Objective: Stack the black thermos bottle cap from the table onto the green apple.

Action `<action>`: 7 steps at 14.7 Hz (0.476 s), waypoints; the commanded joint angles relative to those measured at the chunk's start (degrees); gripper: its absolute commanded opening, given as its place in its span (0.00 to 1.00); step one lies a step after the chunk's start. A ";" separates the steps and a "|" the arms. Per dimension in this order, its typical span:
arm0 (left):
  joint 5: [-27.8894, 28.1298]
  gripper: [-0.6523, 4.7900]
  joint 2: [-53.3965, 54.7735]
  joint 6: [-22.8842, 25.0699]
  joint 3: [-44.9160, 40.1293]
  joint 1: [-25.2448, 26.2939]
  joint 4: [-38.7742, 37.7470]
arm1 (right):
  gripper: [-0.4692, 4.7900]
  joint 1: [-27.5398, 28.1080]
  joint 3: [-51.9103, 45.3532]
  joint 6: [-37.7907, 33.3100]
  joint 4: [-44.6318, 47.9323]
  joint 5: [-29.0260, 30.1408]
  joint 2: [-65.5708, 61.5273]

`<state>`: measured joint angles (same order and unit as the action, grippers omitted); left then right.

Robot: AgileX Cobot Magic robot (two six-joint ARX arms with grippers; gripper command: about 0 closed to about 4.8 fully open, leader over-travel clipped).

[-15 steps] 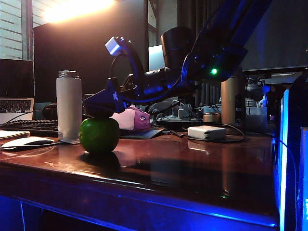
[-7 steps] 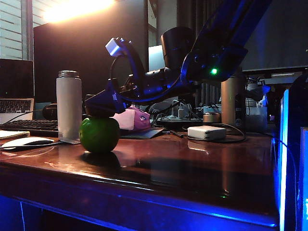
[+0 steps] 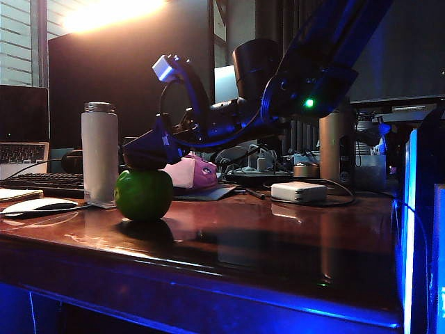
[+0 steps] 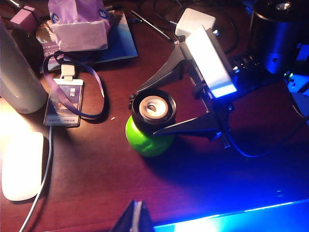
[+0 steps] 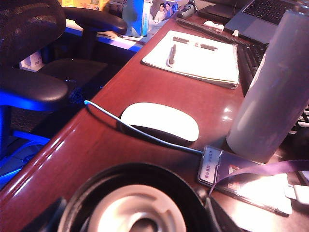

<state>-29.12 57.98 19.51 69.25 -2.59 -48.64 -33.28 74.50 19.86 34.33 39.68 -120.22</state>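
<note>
The green apple (image 3: 143,196) rests on the reddish-brown table (image 3: 278,236) at the left. The black thermos bottle cap (image 4: 153,107) sits on top of the apple (image 4: 145,143), open side up, with a pale inner ring. My right gripper (image 4: 152,112) reaches in from the right, and its two fingers stand open at the cap's opposite sides. In the right wrist view the cap (image 5: 135,203) fills the space between the fingers. My left gripper (image 4: 136,216) hovers above the table's front edge, apart from the apple, with its fingers together.
A white thermos bottle (image 3: 99,149) stands just behind and left of the apple. A white mouse (image 4: 19,164) with its cable and a badge on a purple lanyard (image 4: 65,101) lie near it. A pink pack (image 3: 195,172), a white adapter (image 3: 299,191) and a copper tin (image 3: 306,170) sit further back.
</note>
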 commanded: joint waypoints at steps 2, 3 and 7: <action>-0.28 0.11 -0.11 0.04 0.24 -0.02 0.74 | 0.75 -0.09 0.07 -0.04 -0.61 -0.02 0.15; -0.28 0.11 -0.11 0.04 0.24 -0.02 0.74 | 0.75 -0.09 0.09 -0.02 -0.52 0.07 0.17; -0.26 0.11 -0.11 0.04 0.24 -0.02 0.74 | 0.75 -0.09 0.37 -0.04 0.31 0.28 0.33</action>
<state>-29.12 57.98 19.51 69.25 -2.59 -48.64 -33.28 74.70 19.94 34.02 39.86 -120.22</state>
